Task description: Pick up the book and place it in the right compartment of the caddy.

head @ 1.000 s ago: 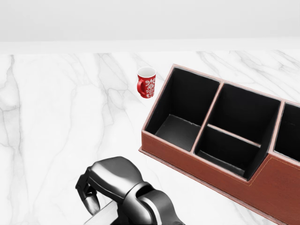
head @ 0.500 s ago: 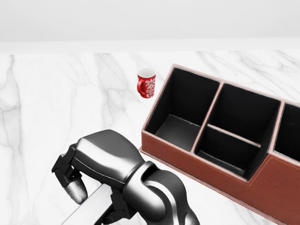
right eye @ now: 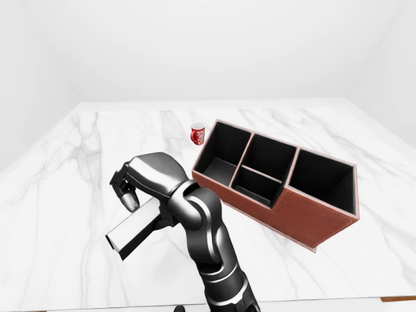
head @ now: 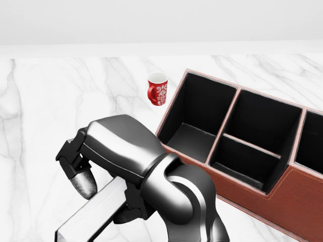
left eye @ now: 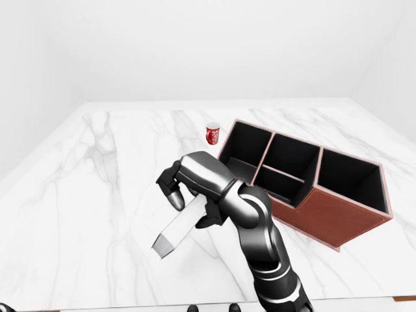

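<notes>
- White marble tabletop [left eye: 97, 188], veined grey, bearing everything below.
- Brown leather caddy [left eye: 338, 214], black inside, right of centre in left-eye view; right compartment [left eye: 348, 179] unoccupied.
- Right hand [head: 108, 151], dark metal, raised left of caddy, fingers [head: 83, 182] curled round book.
- Book [left eye: 177, 227], pale, held tilted above tabletop.
- Red mug [head: 157, 88], patterned white, just beside caddy's left end.

From my station I saw plain white walls [left eye: 195, 45] closing round a white marble table [left eye: 84, 188] veined in grey, under even, soft light without hard shadows.
</notes>
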Controlling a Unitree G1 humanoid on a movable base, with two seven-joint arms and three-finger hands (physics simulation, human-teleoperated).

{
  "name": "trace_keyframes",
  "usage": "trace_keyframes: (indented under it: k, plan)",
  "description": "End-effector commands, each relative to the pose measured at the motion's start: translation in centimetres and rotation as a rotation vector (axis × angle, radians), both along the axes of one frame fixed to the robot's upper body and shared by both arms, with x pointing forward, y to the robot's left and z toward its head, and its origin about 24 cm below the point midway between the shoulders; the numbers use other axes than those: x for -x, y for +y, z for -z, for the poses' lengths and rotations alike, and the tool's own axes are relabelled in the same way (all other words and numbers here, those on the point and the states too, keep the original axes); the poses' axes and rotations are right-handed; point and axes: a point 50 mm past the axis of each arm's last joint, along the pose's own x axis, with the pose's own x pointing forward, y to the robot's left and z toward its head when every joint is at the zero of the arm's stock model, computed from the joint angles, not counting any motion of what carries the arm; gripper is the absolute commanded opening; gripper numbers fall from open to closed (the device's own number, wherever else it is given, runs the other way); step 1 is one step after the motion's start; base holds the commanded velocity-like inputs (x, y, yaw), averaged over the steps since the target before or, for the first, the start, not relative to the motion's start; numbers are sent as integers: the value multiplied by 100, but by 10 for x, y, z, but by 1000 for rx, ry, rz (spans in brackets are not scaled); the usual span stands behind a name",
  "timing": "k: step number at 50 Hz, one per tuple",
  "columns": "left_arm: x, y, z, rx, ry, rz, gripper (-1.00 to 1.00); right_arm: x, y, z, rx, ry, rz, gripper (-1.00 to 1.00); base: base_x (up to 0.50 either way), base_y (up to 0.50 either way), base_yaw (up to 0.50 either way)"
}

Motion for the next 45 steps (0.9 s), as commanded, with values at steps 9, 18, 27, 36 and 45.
trace_keyframes:
  k: [9, 18, 27, 36, 45]
  plan:
    - [-1, -1, 1, -8, 3, -6, 100, -5, -15, -28, -42, -79, 76, -100, 0, 0, 0]
    - [-2, -1, 2, -13, 7, -9, 100, -1, -20, -42, -56, -148, 95, -100, 0, 0, 0]
    - [-1, -1, 1, -13, 0, -10, 100, -4, -29, -56, -56, -212, 129, -100, 0, 0, 0]
    - [0, -2, 0, -6, -10, 1, 100, -11, -39, -66, -43, -249, 159, -100, 0, 0, 0]
    - [0, -2, 1, -9, -5, 0, 100, -22, -51, -70, -18, -255, 191, -100, 0, 0, 0]
